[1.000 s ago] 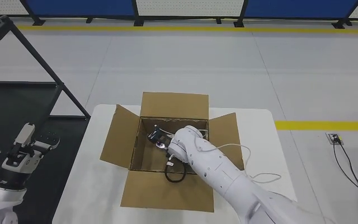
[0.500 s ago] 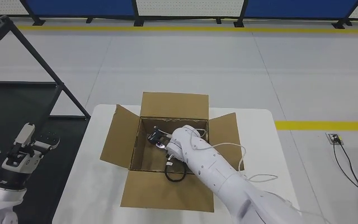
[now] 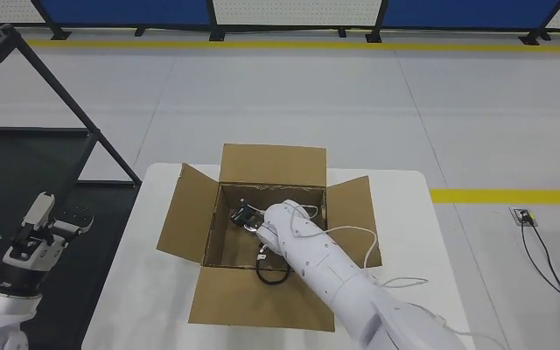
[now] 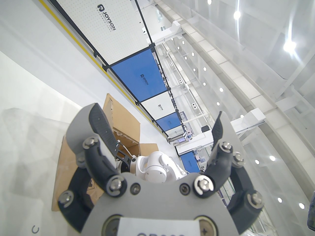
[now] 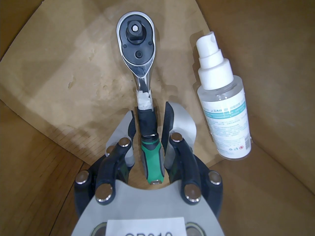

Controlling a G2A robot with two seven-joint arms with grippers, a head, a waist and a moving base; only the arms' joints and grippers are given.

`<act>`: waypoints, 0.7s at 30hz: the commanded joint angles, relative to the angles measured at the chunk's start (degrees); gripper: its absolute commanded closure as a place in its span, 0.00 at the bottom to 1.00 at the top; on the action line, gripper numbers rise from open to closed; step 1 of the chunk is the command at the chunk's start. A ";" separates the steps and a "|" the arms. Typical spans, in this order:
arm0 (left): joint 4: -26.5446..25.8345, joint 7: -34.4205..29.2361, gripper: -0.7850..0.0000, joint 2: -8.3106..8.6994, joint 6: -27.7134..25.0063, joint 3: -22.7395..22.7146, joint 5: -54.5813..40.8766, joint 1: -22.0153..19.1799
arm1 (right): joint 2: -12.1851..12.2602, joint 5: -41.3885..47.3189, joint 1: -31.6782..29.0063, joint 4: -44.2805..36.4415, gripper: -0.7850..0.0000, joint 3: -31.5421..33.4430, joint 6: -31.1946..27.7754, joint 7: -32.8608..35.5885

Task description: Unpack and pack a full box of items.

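Left gripper [image 4: 158,114]: near left, off the table's left edge over a dark floor mat [image 3: 52,166], well apart from the box. Its jaws are spread wide with nothing between them, and it points upward.
Table [image 3: 157,289]: white, with the box standing at about its middle.
Box [image 3: 271,162]: brown cardboard, open, with all four flaps folded outward. The near flap sticks out above the table, and the left and right flaps slant up.
Black cable loop [image 3: 273,273]: at the box's near wall, just beside the right arm [image 3: 332,262]. Whether it lies in the box or hangs from the arm cannot be told.
Right gripper [image 5: 151,108]: down inside the box, toward its far left part, with the arm coming in over the near right corner. Its jaws stand narrowly apart astride the wrench's handle. One is close against the handle, the other has a sliver of cardboard showing beside it, so they are not pressed onto it.
Ratchet wrench [image 5: 137,50]: flat on the box floor, chrome head pointing away from the gripper with the drive square facing up. The green-and-black grip lies between the jaws, and there is a scrap of white tape on the shaft.
Spray bottle [image 5: 225,104]: clear with a white pump top, on its side beside the wrench, apart from it and roughly parallel. Its base is where the floor meets a box wall.
Floor beyond: grey, crossed by a yellow line [image 3: 262,44], with blue panels [image 3: 122,10] at the far edge.
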 commanded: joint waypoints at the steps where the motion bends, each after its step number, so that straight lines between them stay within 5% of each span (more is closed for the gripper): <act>1: -0.29 0.14 0.00 -0.01 -0.14 0.19 0.07 0.32 | -0.28 0.06 0.07 0.69 0.61 0.12 -0.23 -0.30; 9: -0.53 0.13 0.00 0.09 -0.69 -0.18 -0.32 0.92 | -1.32 -0.09 0.16 2.89 0.64 0.51 -0.40 -0.94; 12: -0.48 0.22 0.00 0.13 -0.75 -0.40 -0.37 1.11 | -1.66 -0.18 0.18 3.40 0.82 0.62 -0.78 -0.81; 21: -0.65 0.34 0.00 0.24 -1.13 -0.58 -0.54 1.50 | -2.48 -0.76 0.21 4.65 1.00 0.91 -0.07 -0.78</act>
